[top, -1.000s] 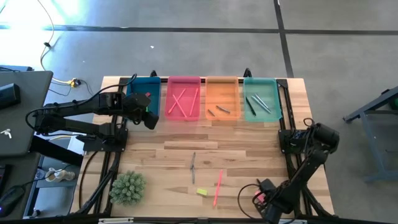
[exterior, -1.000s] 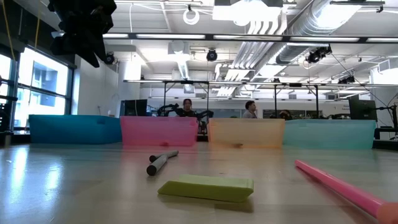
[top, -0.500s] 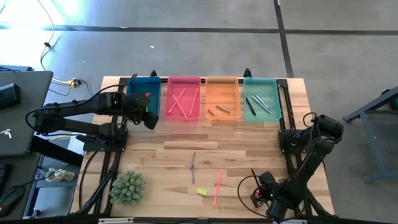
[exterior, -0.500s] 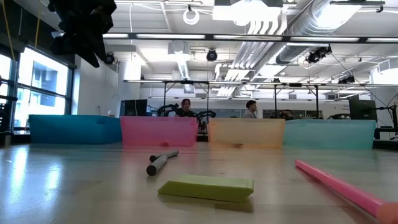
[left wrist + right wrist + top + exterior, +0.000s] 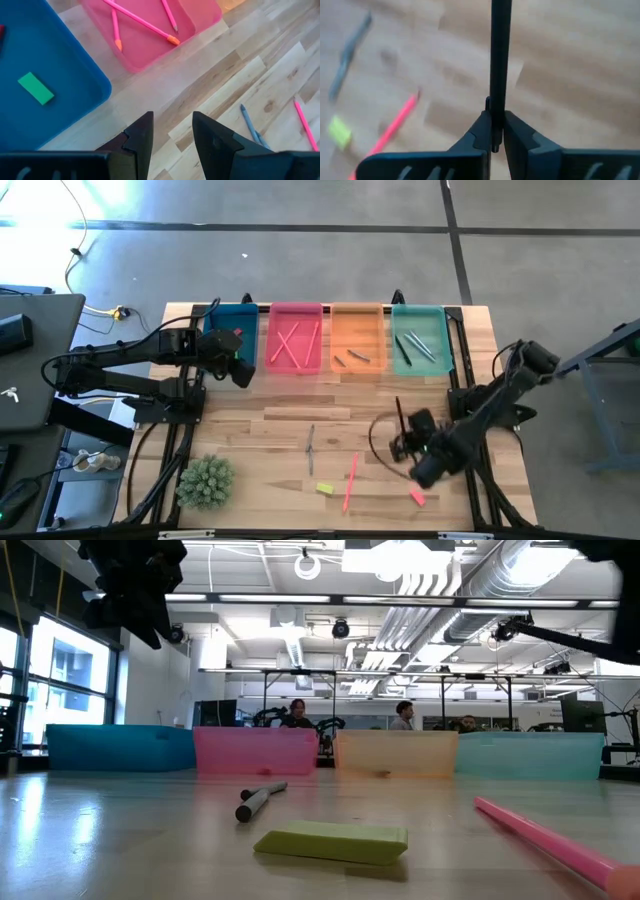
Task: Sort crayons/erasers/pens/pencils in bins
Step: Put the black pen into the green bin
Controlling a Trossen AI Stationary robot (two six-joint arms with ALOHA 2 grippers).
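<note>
Wood fills most of what we see, a plank table (image 5: 400, 395) with four bins lined along its far edge: blue bin (image 5: 222, 317), pink bin (image 5: 296, 365), orange bin (image 5: 358, 367) and teal bin (image 5: 425, 365). We find the right gripper (image 5: 400, 442) above the near right part of the table, its fingers (image 5: 482, 127) pinched tight on a long dark stick (image 5: 500, 60) that stands up between them. Just beside that gripper, near the front edge, lies a small pink eraser (image 5: 417, 497). Toward the middle of the table we see a long pink pencil (image 5: 350, 480), a yellow eraser (image 5: 325, 488) and two grey sticks, one lying against the other, all loose on the wood. The left gripper (image 5: 172, 127) hangs over bare wood just in front of the blue and pink bins, its fingers parted a moderate way with nothing between them. In the blue bin we make out a green eraser (image 5: 35, 88); pink sticks (image 5: 295, 343) cross in the pink bin, short stubs (image 5: 353, 357) rest in the orange one, and dark sticks (image 5: 415, 345) lie in the teal one. A spiky green ball (image 5: 205, 481) sits at the near left corner.
</note>
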